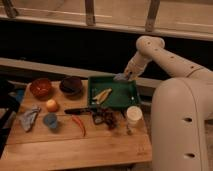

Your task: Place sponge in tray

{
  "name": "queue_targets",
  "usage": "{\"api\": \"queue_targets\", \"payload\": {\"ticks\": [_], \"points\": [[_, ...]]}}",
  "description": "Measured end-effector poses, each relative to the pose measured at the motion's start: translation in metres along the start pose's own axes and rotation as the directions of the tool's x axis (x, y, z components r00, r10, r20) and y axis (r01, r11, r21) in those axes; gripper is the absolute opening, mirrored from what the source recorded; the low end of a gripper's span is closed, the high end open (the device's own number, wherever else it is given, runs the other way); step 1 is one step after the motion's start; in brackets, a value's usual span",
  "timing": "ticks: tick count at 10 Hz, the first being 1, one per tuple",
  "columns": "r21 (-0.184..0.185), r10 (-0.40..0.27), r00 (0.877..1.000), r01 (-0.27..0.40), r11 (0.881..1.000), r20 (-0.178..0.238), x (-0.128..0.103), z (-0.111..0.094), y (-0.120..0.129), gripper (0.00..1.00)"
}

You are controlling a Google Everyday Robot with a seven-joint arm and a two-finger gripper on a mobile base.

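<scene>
From the single camera view, my arm reaches in from the right of the frame and bends down toward centre, with the gripper (126, 75) poised over the far right corner of the tray (131, 95). The sponge (120, 77), a small blue-grey block, sits pinched at the fingertips, held just above the tray's back rim and just left of the gripper.

The dark green tray lies at centre frame on a wooden table (75, 145). Inside it, toward its left side, rests a pale yellowish object (101, 95) that I cannot identify.

Left of the tray stand two round bowls side by side: a dark brown bowl (71, 85) nearest the tray and a reddish bowl (40, 87) further left. Below them lies an orange fruit (51, 105). A blue-grey cloth rag (29, 118) sits at the table's left edge, with a small blue cup (50, 120) just to its right. A red chilli (79, 124) lies near the cup. A dark-handled knife (77, 110) lies along the tray's front edge, beside a dark cluster (106, 118) I cannot make out. A white cup (133, 115) stands just below the tray's near right corner.
</scene>
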Motion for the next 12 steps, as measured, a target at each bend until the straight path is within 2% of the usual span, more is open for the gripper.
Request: {"api": "queue_targets", "payload": {"ticks": [1, 2, 4, 6, 7, 8, 10, 12], "points": [[0.009, 0.026, 0.999, -0.026, 1.0, -0.025, -0.002, 0.014, -0.007, 0.07], [0.029, 0.054, 0.996, -0.052, 0.998, -0.065, 0.0, 0.033, -0.015, 0.18], [0.05, 0.071, 0.991, -0.066, 0.997, -0.112, 0.008, 0.051, -0.017, 0.37], [0.068, 0.08, 0.986, -0.071, 0.995, -0.145, 0.017, 0.058, -0.019, 0.59], [0.074, 0.083, 0.984, -0.072, 0.995, -0.155, 0.019, 0.06, -0.021, 0.65], [0.078, 0.085, 0.982, -0.072, 0.994, -0.169, 0.022, 0.063, -0.021, 0.67], [0.066, 0.047, 0.978, -0.034, 0.997, -0.201, 0.028, 0.064, -0.018, 0.67], [0.065, 0.043, 0.978, -0.031, 0.997, -0.203, 0.029, 0.064, -0.018, 0.67]]}}
